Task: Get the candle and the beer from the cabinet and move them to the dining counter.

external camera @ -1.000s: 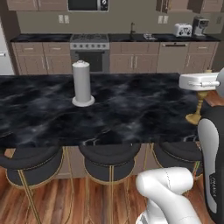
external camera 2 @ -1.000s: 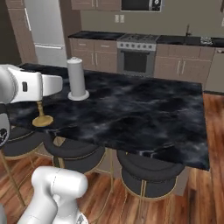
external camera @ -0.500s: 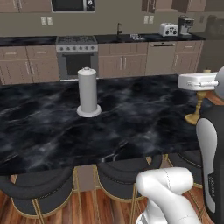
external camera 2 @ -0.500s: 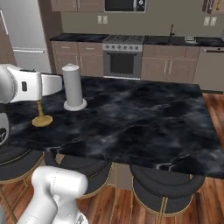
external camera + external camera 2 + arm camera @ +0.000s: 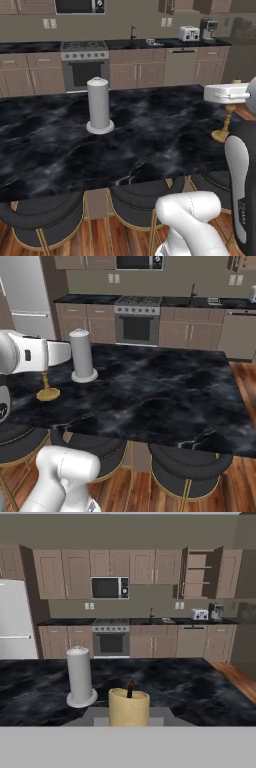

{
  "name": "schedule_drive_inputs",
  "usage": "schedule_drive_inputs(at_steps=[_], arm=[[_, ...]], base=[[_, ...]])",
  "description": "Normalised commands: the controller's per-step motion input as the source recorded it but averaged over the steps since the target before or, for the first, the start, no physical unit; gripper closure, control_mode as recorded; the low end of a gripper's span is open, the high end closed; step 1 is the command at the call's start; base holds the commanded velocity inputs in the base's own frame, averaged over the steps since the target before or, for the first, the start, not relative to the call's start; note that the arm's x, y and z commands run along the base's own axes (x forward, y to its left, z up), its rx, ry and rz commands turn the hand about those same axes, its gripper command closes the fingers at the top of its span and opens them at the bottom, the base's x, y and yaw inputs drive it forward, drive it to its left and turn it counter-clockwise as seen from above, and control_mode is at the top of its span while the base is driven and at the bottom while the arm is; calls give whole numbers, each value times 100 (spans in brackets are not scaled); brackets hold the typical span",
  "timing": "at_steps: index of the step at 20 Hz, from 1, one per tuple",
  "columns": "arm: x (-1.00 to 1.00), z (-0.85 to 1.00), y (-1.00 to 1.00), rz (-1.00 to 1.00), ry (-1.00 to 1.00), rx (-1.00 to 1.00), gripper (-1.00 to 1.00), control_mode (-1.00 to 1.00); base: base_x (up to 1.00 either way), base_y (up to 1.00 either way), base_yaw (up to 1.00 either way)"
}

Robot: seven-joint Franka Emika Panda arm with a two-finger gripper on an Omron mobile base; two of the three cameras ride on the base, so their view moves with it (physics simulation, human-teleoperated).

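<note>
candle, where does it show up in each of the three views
Left base view: the candle is at the right edge, held in the white arm's gripper.
Right base view: candle at the left edge, left of the paper-towel roll.
Hand view: candle top at bottom centre, right in front of the camera.
Shared landmark: the paper-towel roll.

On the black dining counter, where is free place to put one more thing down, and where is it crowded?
The dining counter is bare from the paper-towel roll across to its far corner toward the stove, and along the near edge above the stools. Crowded is just the end where the candle is held in the gripper, beside the roll.
</note>
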Motion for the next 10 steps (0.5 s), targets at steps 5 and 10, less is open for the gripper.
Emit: schedule_drive_inputs(at_steps=[5, 10], arm=[[0, 0, 0, 0, 0, 0, 100, 100], [0, 0, 0, 0, 0, 0, 100, 100]], base=[[43, 5, -7], [47, 5, -14]])
